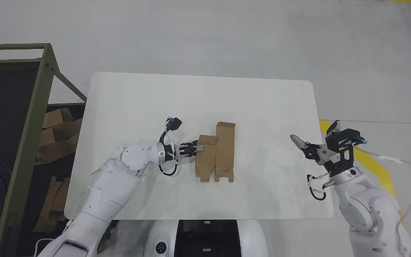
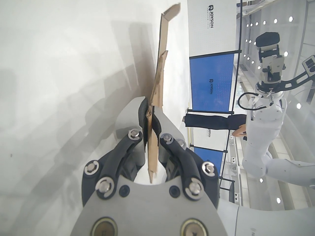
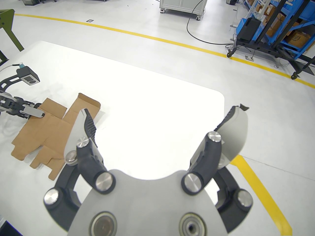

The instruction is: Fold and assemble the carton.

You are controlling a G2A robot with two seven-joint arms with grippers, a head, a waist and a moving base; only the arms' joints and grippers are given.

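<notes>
- Found a flat, unfolded brown cardboard carton (image 1: pixel 216 154) held just above the middle of the white, round-cornered worktop (image 1: pixel 270 103), with notched flaps at both ends.
- Saw the left gripper (image 1: pixel 199 148) at the carton's left edge, its grey, black-padded fingers (image 2: pixel 130 116) clamped tight on the cardboard.
- Viewed the carton (image 2: pixel 160 74) edge-on from the left wrist, stretching away from the left gripper (image 2: pixel 149 114) over the worktop (image 2: pixel 61 50).
- Noted the right gripper (image 1: pixel 313 136) over the worktop's right edge, well apart from the carton, fingers spread wide with nothing between them.
- Confirmed this from the right wrist: the right gripper (image 3: pixel 161 111) gaping over bare worktop (image 3: pixel 147 87), ribbed fingers (image 3: pixel 85 124) far apart.
- Saw there too the carton (image 3: pixel 46 133) held off the worktop, its far end flap turned up a little, and the left gripper (image 3: pixel 37 112) pinching its edge.
- Spotted an olive-green metal-framed cart (image 1: pixel 45 64) beside the worktop's left side, with loose brown cardboard pieces (image 1: pixel 58 138) inside.
</notes>
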